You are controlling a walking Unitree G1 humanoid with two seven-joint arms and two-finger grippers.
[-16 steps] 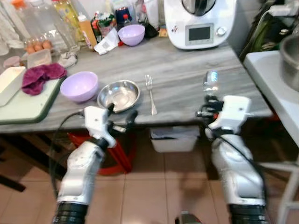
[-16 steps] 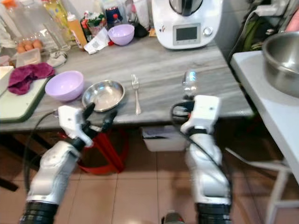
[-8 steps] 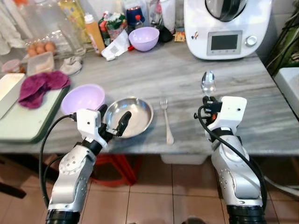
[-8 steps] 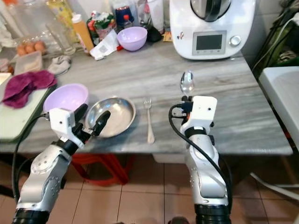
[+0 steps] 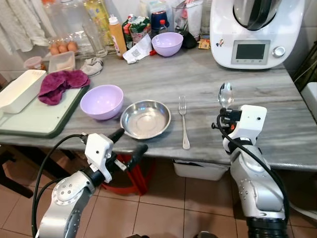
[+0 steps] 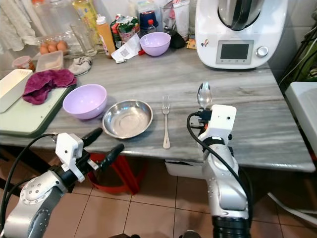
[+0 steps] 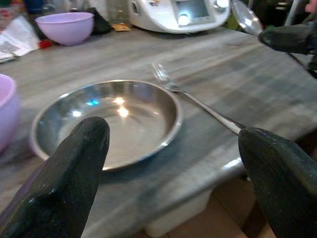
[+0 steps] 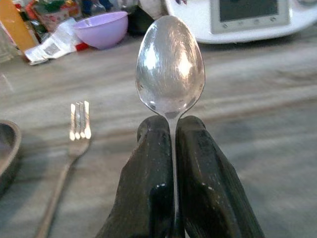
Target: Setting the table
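A steel bowl (image 5: 145, 119) rests near the front edge of the grey table (image 5: 277, 114), with a fork (image 5: 184, 121) lying just to its right. My right gripper (image 5: 225, 113) is shut on a spoon (image 5: 225, 94), holding it bowl-up over the table to the right of the fork. The spoon (image 8: 170, 67) stands straight out from the closed fingers (image 8: 151, 188). My left gripper (image 5: 128, 142) is open, in front of the table edge and above table height, empty.
A purple bowl (image 5: 101, 101) sits left of the steel one, a second purple bowl (image 5: 167, 43) at the back. A white kitchen machine (image 5: 255, 32) stands back right. A green board (image 5: 34, 116) with a magenta cloth (image 5: 59, 83) lies left. Bottles and eggs crowd the back.
The camera has shifted, so the whole table sits differently in view. My left gripper has dropped back from over the steel bowl to in front of the table edge. The right still holds the spoon.
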